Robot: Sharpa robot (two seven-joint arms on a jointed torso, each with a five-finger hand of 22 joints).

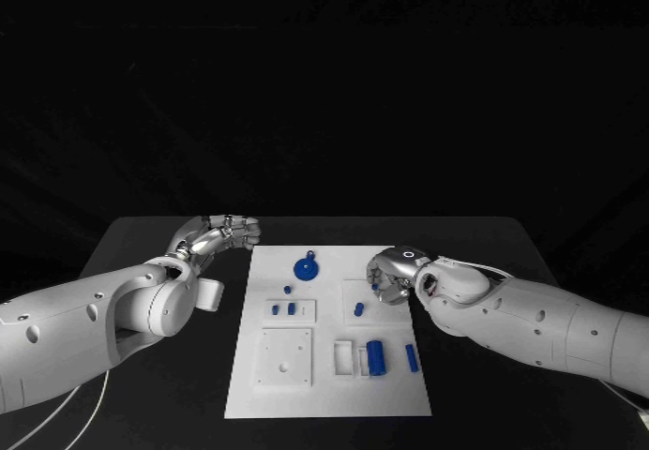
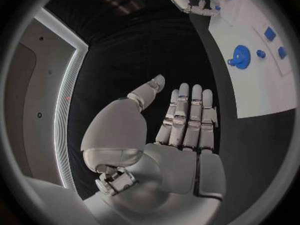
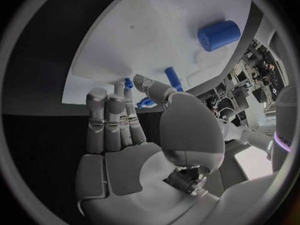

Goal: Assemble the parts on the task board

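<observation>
- Head view, starting at the left: my left hand (image 1: 217,234) hovers over the bare table (image 1: 162,234) just off the far left corner of the task board (image 1: 331,398). In the left wrist view its fingers (image 2: 187,115) are straight, side by side, the thumb apart, holding nothing.
- On the board I see a blue disc with a small tab (image 1: 307,269) near the far edge, two small blue pegs (image 1: 283,307) standing in an oblong plate, and a white plate with holes (image 1: 285,356) nearer me.
- Further right, a blue peg (image 1: 360,308) stands in a second plate; nearer me lie a blue cylinder (image 1: 376,357) and a thin blue pin (image 1: 411,357).
- My right hand (image 1: 392,277) sits low over the board's right side, beside that peg. In the right wrist view its fingers (image 3: 112,120) reach down to the board, with small blue parts (image 3: 170,77) between the fingers and thumb; I cannot tell whether it pinches anything.
</observation>
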